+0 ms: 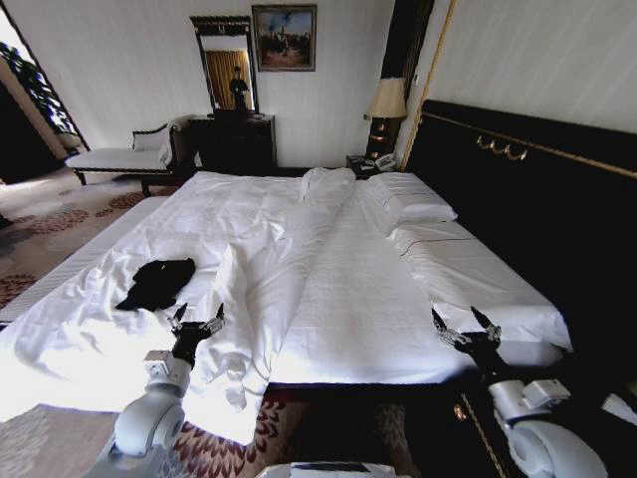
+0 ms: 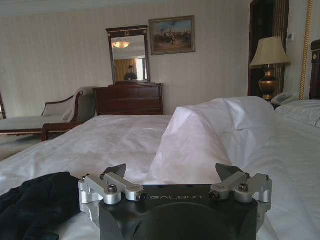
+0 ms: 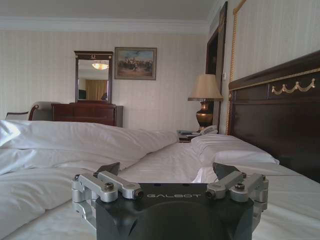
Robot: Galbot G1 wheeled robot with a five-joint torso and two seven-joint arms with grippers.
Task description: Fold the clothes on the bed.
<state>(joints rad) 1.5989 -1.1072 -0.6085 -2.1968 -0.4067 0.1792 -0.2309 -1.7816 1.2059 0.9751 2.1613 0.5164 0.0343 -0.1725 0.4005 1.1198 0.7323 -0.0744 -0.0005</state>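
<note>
1. Clothes [image 1: 157, 283]: one black garment lies crumpled on the white bed [image 1: 328, 299], near the bed's foot edge and toward its left side, well apart from the pillows [image 1: 413, 204] and the headboard [image 1: 528, 189]. No lettering shows; the cloth is bunched, so its outline is hard to read.
2. Its long axis seems to run slantwise, from a low corner nearest the foot edge up toward the middle of the bed.
3. A raised fold of duvet [image 1: 239, 299] runs just beside the garment, between it and the rest of the mattress.
4. The left gripper [image 1: 198, 321] hovers over the bed's near long edge, fingers apart and holding nothing; the garment lies near, ahead and to its left, a dark heap [image 2: 35, 200] in the left wrist view.
5. The right gripper [image 1: 466, 327] sits over the near long edge by the headboard side, fingers apart, empty, well apart from the garment.
6. Judgement: the left arm is plainly nearer, so the first reach belongs to it.
</note>
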